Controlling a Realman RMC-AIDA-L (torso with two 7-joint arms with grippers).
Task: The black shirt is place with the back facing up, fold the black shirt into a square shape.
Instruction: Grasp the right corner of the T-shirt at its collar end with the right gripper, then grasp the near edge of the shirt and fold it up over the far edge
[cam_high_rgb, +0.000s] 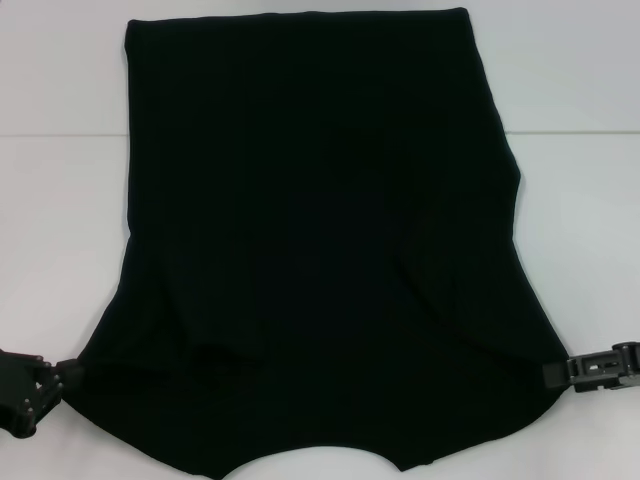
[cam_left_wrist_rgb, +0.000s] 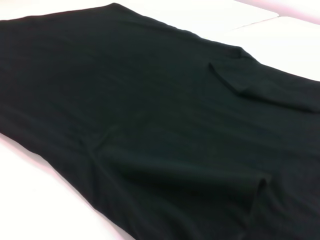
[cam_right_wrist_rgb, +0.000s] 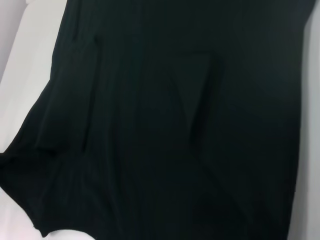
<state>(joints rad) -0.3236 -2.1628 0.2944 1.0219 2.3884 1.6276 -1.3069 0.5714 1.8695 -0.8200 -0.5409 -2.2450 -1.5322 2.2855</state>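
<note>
Fabric fills most of what we see: the black shirt (cam_high_rgb: 310, 240) lies spread on the white table (cam_high_rgb: 590, 90), its straight edge at the far side and its near corners drawn out to either side. Our left gripper (cam_high_rgb: 62, 375) sits at the near left corner, touching the cloth; our right gripper (cam_high_rgb: 560, 372) sits at the near right corner, its tip against the shirt's edge. The left claw is closed on the fabric; we cannot tell whether the right claw is closed on it. In our wrist views the shirt (cam_left_wrist_rgb: 150, 120) shows soft creases and folded-in sleeves (cam_right_wrist_rgb: 190, 85).
</note>
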